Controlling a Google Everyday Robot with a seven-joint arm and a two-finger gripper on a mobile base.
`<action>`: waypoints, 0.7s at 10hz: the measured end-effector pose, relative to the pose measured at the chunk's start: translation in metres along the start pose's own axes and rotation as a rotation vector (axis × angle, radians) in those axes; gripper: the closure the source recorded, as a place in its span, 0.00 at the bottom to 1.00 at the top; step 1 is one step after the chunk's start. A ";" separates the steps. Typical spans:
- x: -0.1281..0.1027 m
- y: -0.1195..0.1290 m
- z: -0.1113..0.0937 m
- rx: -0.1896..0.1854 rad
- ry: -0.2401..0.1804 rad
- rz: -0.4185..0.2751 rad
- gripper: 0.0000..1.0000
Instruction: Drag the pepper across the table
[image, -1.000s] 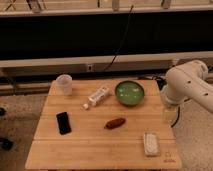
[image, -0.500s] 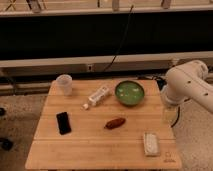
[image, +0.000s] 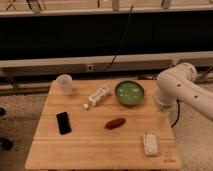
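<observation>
The pepper (image: 115, 123) is small, dark red-brown and tapered, and lies near the middle of the light wooden plank table (image: 90, 150). My white arm (image: 180, 87) comes in from the right, above the table's right edge. My gripper (image: 161, 116) hangs below the arm's bend over the right side of the table, to the right of the pepper and apart from it. Nothing shows in the gripper.
A green bowl (image: 129, 93) stands at the back right, close to my arm. A white tube (image: 96, 97) lies left of the bowl. A clear cup (image: 64, 83) stands at the back left. A black phone (image: 63, 122) lies at the left. A white rectangular object (image: 150, 143) lies at the front right.
</observation>
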 end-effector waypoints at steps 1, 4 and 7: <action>-0.014 0.001 0.004 -0.002 0.004 -0.022 0.20; -0.042 0.008 0.026 -0.016 0.004 -0.095 0.20; -0.066 0.008 0.038 -0.023 0.003 -0.162 0.20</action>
